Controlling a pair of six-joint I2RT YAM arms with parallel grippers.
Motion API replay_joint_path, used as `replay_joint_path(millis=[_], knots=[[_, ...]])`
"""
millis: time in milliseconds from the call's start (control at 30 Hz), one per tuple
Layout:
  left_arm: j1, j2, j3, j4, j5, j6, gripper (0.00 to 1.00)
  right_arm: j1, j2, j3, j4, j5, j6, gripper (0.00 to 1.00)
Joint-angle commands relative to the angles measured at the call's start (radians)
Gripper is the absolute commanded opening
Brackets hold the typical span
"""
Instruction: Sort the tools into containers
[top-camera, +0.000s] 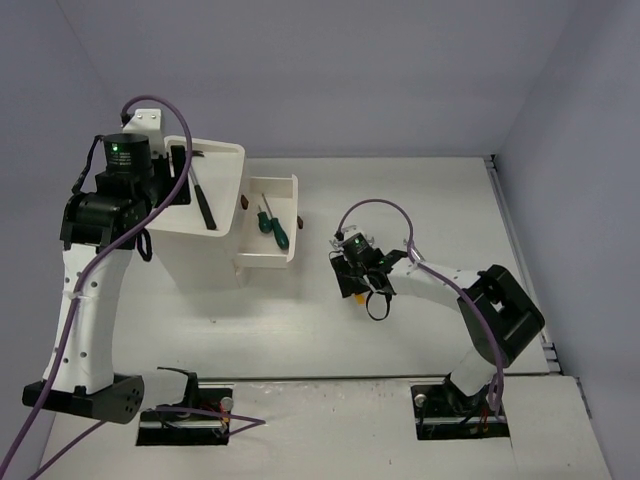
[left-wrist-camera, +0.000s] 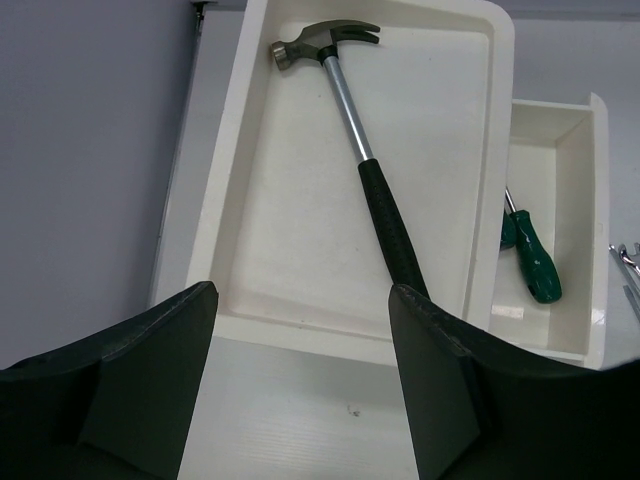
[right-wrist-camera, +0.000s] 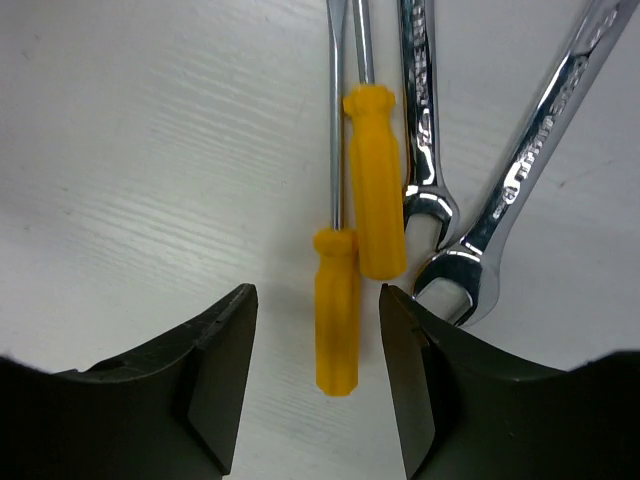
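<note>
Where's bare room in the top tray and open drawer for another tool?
The white rimmed top tray is bare between the black-handled hammer and the wall opposite the open white drawer. The drawer is bare beyond the green-handled screwdrivers. Crowded: yellow-handled screwdrivers and silver wrenches side by side on the table.

Pose: left arm upright, reaching toward 12 o'clock; left claw (left-wrist-camera: 300, 325) jaws part open. The right arm is folded, forearm toward 9 o'clock; right claw (right-wrist-camera: 318, 320) parted, facing down.

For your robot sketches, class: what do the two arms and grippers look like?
Left arm and right arm: white links, black joint housings, a purple cable along each. A green light shows on the left one. Left gripper and right gripper: broad black fingers.
</note>
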Motion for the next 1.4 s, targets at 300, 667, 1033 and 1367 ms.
replay_joint_path(millis=[300,667,1033,1367], knots=[[-0.006,0.033,0.009,0.023,0.040,-0.022,0.66,0.007,-0.020,-0.066,0.037,-0.001,0.114,0.46],[-0.006,0.046,0.018,0.024,0.039,-0.021,0.66,0.028,-0.069,-0.031,0.037,0.017,0.117,0.00],[-0.008,0.064,0.040,0.025,0.062,-0.030,0.66,0.032,-0.202,0.281,0.051,0.175,0.240,0.00],[-0.014,0.052,0.034,0.025,0.066,-0.031,0.66,0.093,0.155,0.640,0.137,0.032,0.280,0.01]])
